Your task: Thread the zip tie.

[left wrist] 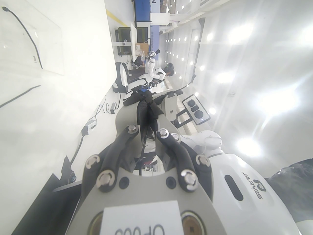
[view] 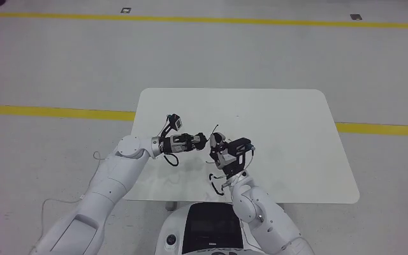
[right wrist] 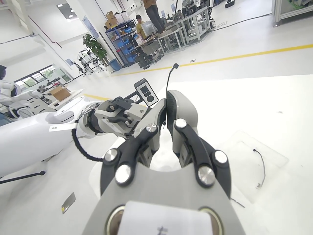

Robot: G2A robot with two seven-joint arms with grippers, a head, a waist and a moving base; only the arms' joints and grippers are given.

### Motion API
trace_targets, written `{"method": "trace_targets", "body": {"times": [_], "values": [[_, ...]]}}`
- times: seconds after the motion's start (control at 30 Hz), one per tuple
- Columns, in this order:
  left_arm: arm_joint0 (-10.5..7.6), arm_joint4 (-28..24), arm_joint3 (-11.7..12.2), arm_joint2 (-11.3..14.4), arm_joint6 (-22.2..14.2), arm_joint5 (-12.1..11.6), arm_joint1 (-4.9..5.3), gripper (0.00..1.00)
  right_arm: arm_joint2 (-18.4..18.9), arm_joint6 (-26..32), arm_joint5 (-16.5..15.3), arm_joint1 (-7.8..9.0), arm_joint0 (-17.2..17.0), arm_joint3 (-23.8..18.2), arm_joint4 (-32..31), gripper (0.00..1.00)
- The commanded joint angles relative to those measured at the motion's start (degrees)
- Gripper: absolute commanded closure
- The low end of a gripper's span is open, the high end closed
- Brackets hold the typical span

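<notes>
A thin black zip tie (right wrist: 168,84) stands upright between the pads of my right gripper (right wrist: 167,103), which is shut on it, with the tie's head (right wrist: 175,65) on top. In the top view the right gripper (view: 217,143) and the left gripper (view: 200,141) meet tip to tip above the near middle of the white table (view: 287,127). In the left wrist view the left gripper (left wrist: 146,110) has its pads pressed together, and a thin black strap (left wrist: 143,143) runs back between its fingers. The contact point between the two grippers is hidden.
A clear flat tray (right wrist: 273,152) lies on the table and holds a spare black zip tie (right wrist: 262,167); the same tie (left wrist: 24,30) shows in the left wrist view. Another loose tie (left wrist: 19,96) lies beside the tray. Bare tabletop stretches to the right.
</notes>
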Motion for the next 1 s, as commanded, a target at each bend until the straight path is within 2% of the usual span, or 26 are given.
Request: {"method": "trace_targets", "body": {"times": [0.0,0.13,0.43,0.97], "values": [[0.00,0.00,0.00,0.00,0.00,0.00,0.00,1.00,-0.14,0.28,-0.36,0.00,0.12,0.14,0.21,1.00],[0.00,0.00,0.00,0.00,0.00,0.00,0.00,1.00,-0.21,0.69,-0.89,0.04,0.25,0.27,0.36,1.00],[0.00,0.00,0.00,0.00,0.00,0.00,0.00,1.00,-0.31,-0.05,1.04,0.03,0.07,0.41,-0.70,1.00],[0.00,0.00,0.00,0.00,0.00,0.00,0.00,1.00,-0.65,0.78,0.42,0.12,-0.09,0.83,-0.22,1.00]]}}
